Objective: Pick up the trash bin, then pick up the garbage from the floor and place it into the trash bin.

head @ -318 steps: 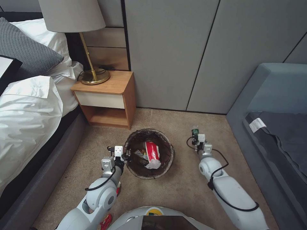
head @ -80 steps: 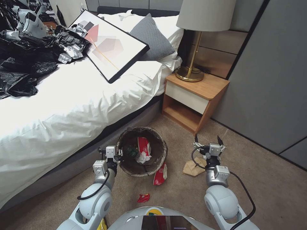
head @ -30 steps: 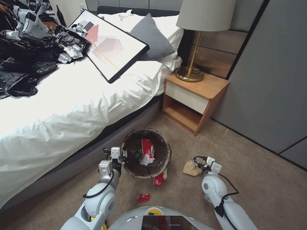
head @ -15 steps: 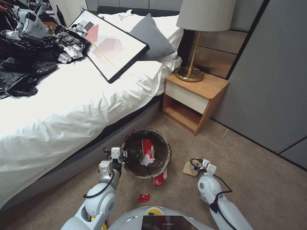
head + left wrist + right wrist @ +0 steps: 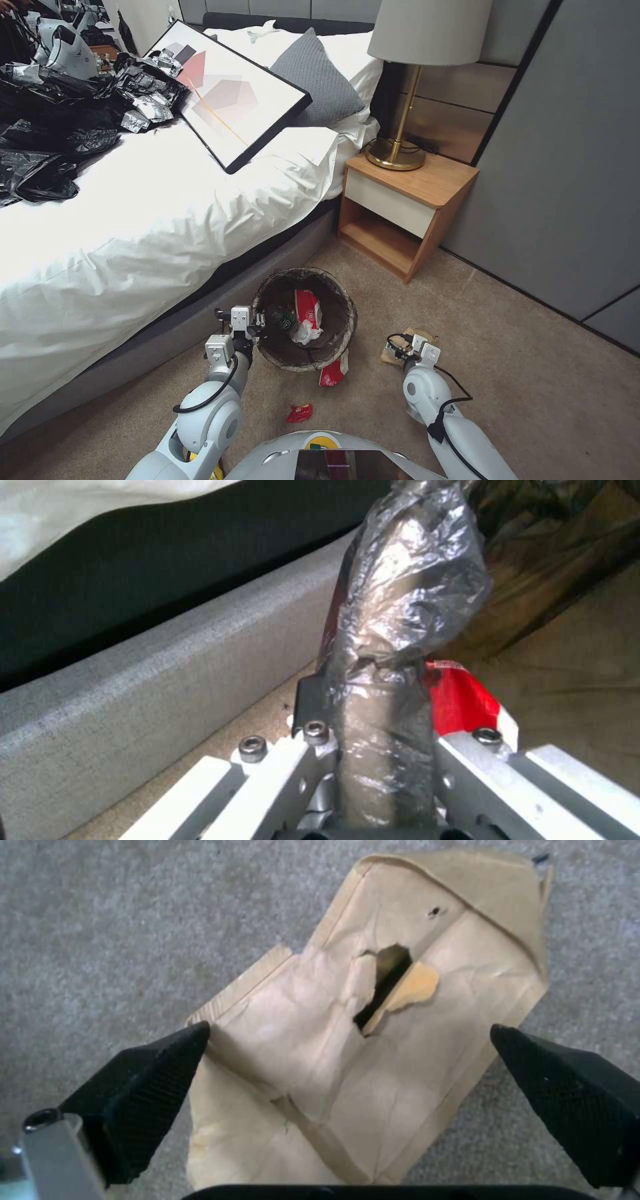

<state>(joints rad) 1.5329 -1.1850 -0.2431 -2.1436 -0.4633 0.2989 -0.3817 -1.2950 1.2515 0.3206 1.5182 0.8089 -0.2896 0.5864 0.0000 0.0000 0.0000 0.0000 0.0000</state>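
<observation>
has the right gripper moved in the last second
Yes. In the head view the right gripper has come nearer the trash bin and now sits open over the brown paper bag; the nightstand hasn't shifted.

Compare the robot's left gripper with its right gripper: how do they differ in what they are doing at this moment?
The left gripper is shut on the trash bin rim beside the bed; the right gripper is open. The left holds its load; the right grips nothing, its fingers straddling the brown paper bag lying on the carpet. Only the right is low, near the floor.

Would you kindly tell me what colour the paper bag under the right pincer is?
The paper bag is plain light brown, torn near its middle; the right wrist view shows it best.
</observation>
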